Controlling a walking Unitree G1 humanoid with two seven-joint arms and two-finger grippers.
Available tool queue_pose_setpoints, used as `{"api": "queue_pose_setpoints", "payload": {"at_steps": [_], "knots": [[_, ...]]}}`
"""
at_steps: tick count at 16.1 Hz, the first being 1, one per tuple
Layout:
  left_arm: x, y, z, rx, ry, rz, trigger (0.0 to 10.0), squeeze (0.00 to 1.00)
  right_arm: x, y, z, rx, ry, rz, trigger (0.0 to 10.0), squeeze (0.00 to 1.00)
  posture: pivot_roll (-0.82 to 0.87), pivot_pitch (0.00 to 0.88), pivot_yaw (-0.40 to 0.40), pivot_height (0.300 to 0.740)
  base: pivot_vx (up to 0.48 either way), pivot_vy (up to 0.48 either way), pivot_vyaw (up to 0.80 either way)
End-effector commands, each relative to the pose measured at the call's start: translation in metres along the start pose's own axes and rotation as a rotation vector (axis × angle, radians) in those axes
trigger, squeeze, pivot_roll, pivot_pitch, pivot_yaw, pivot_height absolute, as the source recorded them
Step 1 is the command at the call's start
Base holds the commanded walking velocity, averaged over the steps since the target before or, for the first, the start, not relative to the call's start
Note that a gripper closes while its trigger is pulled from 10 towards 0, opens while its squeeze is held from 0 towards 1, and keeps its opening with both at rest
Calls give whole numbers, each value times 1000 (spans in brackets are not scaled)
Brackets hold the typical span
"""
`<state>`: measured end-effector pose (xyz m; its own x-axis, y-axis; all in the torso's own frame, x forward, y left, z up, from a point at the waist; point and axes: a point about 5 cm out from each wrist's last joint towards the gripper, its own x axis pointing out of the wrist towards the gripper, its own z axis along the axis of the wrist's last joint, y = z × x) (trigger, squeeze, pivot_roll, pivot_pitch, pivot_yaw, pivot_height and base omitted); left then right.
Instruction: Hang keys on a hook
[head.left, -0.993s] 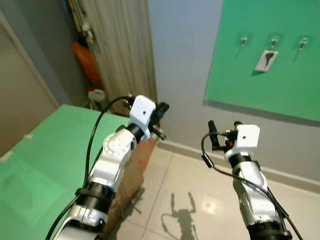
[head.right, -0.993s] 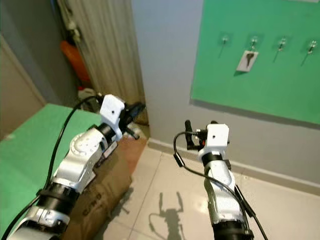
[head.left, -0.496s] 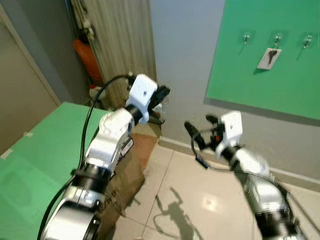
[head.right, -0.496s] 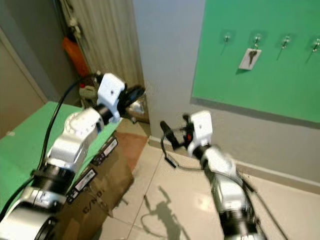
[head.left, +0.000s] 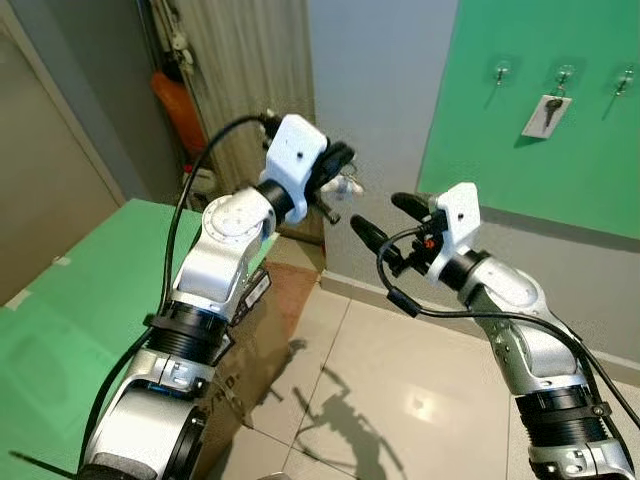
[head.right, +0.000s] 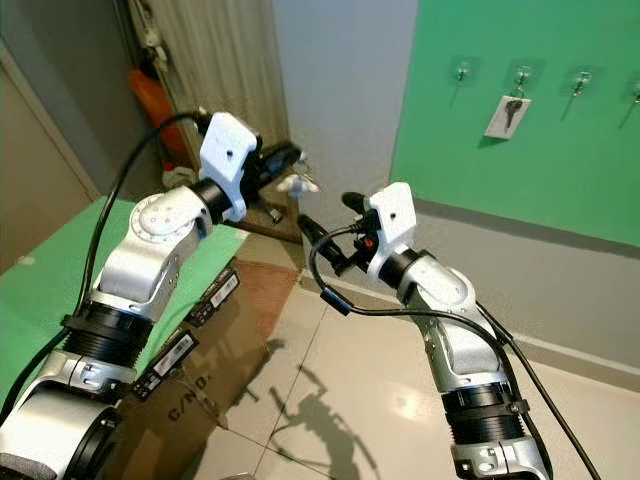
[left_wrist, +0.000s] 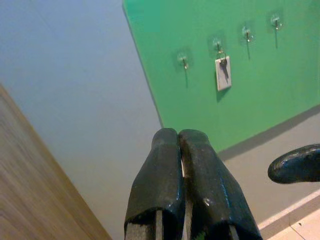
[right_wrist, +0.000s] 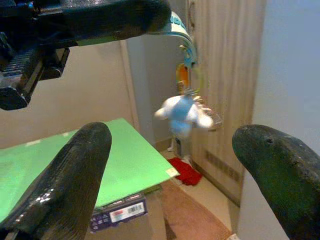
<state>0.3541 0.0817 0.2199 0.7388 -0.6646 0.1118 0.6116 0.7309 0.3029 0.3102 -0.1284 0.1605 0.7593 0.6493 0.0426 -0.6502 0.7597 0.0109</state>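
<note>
1. Your left claw (head.left: 340, 165) is raised in front of the grey wall, its two black fingers (left_wrist: 170, 185) pressed together on the loop of the keys (right_wrist: 186, 107), which dangle below it with a pale blue-and-white charm.
2. Your right claw (head.left: 385, 222) is held up just beside the left one, its fingers (right_wrist: 65, 180) spread wide apart, with the hanging keys seen between them but not touched.
3. Beyond both claws the green board (head.left: 560, 150) is mounted on the wall, up and to the right.
4. The board carries a row of small hooks (head.left: 499, 72); one hook already holds a white tag with a dark key (head.left: 546, 113), and the hooks on either side of it are bare.
5. Down on your left stands a bench (head.left: 70, 330) with a green top, and a brown cardboard box (head.right: 190, 380) sits on the tiled floor (head.left: 400, 400) against it.
6. A wood-grained beige panel stands behind the left arm.
</note>
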Motion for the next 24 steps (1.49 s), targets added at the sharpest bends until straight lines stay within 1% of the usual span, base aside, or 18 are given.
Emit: {"api": "queue_pose_setpoints", "payload": {"at_steps": [1, 3, 6, 11, 14, 17, 21, 24], "knots": [[2, 4, 9, -2, -23, -4, 0, 0, 5, 5, 10, 1, -20, 39, 10000, 0, -55, 0, 109, 740, 0, 0, 0], [4, 3, 13, 1, -32, -12, 0, 0, 8, 7, 16, 0, -27, 59, 10000, 0, -58, 0, 111, 740, 0, 0, 0], [5, 1, 14, 2, -37, -30, 0, 0, 9, 9, 20, 2, -32, 80, 10000, 0, -60, 0, 113, 740, 0, 0, 0], [5, -7, 18, -14, -53, -66, 0, 0, 14, 7, 26, 6, -35, 93, 10000, 0, -56, 0, 110, 740, 0, 0, 0], [5, -9, 19, -22, -63, -79, 0, 0, 17, 2, 31, -2, -50, 74, 10000, 0, -56, 0, 108, 740, 0, 0, 0], [4, -13, 20, -28, -68, -96, 0, 0, 19, 0, 34, -9, -58, 69, 10000, 0, -54, 0, 106, 740, 0, 0, 0], [1, -12, 24, -29, -90, -106, 0, 0, 19, -9, 40, 13, -76, 49, 10000, 0, -51, 0, 104, 740, 0, 0, 0], [0, -13, 25, -38, -98, -117, 0, 0, 18, -12, 40, 19, -79, 36, 10000, 0, -52, 0, 105, 740, 0, 0, 0]]}}
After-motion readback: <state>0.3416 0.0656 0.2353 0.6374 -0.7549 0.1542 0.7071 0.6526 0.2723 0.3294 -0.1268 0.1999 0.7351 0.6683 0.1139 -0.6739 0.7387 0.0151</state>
